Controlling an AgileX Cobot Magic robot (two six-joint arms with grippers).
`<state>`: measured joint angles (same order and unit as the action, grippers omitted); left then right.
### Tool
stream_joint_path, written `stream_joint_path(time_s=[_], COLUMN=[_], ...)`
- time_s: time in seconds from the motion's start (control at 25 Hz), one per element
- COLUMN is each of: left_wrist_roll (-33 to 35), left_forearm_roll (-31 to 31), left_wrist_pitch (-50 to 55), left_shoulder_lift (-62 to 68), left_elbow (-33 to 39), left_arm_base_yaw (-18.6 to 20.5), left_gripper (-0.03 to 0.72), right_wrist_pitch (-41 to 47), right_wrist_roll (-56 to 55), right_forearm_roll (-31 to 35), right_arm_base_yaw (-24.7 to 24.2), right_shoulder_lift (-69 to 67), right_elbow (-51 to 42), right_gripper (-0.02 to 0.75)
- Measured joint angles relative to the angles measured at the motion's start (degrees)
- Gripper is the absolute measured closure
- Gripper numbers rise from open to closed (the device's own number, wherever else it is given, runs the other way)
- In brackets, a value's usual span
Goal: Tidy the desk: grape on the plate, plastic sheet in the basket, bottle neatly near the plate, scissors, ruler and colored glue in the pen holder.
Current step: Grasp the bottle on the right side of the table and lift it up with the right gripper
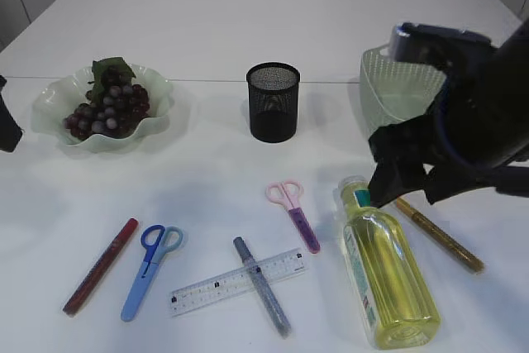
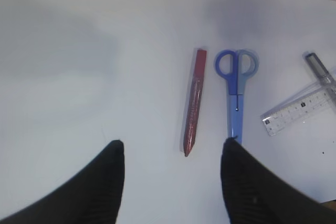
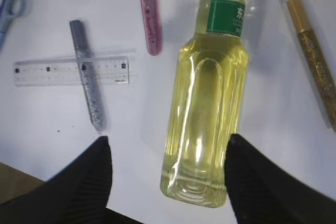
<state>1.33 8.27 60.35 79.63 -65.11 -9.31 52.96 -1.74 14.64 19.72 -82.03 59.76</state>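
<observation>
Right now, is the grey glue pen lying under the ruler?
Yes. In the right wrist view the grey glue pen lies under the clear ruler.

Black, ribbed gripper fingers — seemingly rubbery

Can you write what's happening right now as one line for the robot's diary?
grapes: on plate | bottle: lying on table | right end effector: open above bottle | left end effector: open, empty | pen holder: empty
</observation>
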Motion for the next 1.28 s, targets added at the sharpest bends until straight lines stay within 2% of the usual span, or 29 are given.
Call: stream_joint_path(time_s=[0.2,0.36,0.48,0.72,1.28], left_wrist_roll=[0.0,0.0,0.0,0.0,0.25], left_forearm_roll=[0.0,0.0,0.0,0.0,0.0], left_wrist_pitch=[-0.75,-1.41,-1.75,-2.33,-2.7], left_shoulder_lift=[0.0,0.36,1.1,2.1,2.1], left_elbow=[0.0,0.0,0.0,0.0,0.0], left_arm_base_yaw=[0.0,0.0,0.0,0.0,0.0], left_gripper=[0.264,0.264,0.264,0.264,0.265], right_wrist_pitch=[-2.61,-4.64,-4.95,-5.31,-3.64], right_wrist_roll=[-9.61,-14.2,-14.75,-14.29,-14.15], right_forearm_roll=[-9.24,-13.13,-13.38,-13.42,-15.15], right_arm_base_yaw=[5.15,5.7,5.7,5.7,5.7], right_shoulder_lift=[-5.77,-11.21,-14.86,-16.94,-20.85], right_elbow=[0.0,0.11,0.83,4.75,6.32], right_gripper=[0.223,0.225,0.216,0.082,0.067])
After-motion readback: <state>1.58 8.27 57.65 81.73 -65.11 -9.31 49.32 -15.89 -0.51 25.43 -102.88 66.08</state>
